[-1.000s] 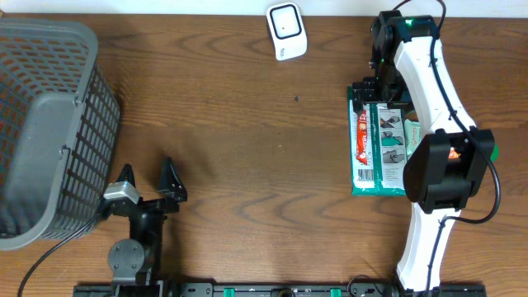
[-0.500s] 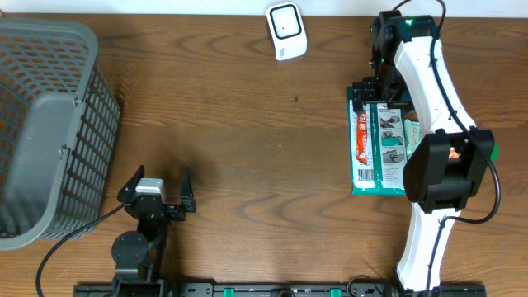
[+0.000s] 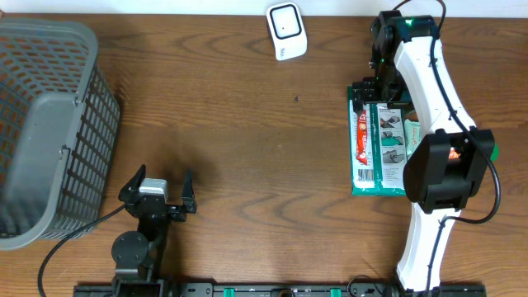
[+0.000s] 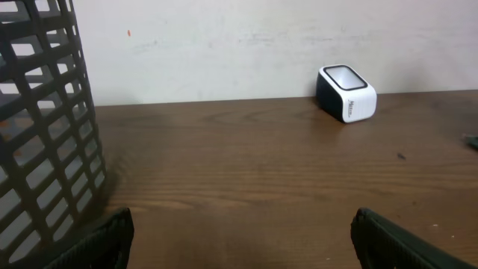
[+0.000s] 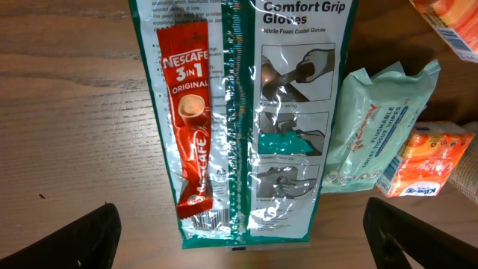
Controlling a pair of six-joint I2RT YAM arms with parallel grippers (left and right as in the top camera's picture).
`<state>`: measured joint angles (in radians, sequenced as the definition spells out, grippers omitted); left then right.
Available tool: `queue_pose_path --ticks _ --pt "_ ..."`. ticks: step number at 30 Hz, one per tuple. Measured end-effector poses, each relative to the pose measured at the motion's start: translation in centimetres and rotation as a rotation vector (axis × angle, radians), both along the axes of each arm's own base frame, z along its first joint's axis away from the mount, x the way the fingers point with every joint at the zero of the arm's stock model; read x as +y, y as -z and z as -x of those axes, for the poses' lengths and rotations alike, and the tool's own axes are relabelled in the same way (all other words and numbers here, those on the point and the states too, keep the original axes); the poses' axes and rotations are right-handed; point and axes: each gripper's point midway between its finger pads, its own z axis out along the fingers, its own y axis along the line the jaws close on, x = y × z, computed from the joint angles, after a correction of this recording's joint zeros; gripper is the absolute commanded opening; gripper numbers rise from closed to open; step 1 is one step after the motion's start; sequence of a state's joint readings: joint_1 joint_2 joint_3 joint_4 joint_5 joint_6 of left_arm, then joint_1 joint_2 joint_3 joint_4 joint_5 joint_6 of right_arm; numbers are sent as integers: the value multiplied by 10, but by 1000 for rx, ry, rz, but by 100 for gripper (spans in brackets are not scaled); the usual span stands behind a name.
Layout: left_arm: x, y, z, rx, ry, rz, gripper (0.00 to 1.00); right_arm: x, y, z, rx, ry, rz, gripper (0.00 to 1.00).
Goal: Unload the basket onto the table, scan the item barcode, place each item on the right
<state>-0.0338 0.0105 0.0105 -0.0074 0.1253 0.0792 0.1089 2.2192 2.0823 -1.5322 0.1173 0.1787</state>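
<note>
The right arm [image 3: 425, 70] is white with black joints; the left arm [image 3: 151, 216] looks mostly black, cable attached.

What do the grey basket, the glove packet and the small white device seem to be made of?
Grey basket: likely moulded plastic, matte; an open grid of stiff bars.
Glove packet: thin plastic film, glossy; it crinkles and shows bright glare.
White device: probably hard plastic, smooth, with a shiny top face.
</note>
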Motion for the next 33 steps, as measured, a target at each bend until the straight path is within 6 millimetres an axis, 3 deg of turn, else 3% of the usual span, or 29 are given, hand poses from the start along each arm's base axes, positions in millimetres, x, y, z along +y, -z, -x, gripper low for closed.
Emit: queue_pose_path --ticks 27,30,33 --pt "0 0 0 0 0 0 93 0 -1 -2 -9 1 -1 99" --pt "0 0 0 0 0 0 93 6 -13 -1 -41 -16 -2 99" --pt "0 0 0 0 0 0 93 28 -47 0 -137 -70 -13 99"
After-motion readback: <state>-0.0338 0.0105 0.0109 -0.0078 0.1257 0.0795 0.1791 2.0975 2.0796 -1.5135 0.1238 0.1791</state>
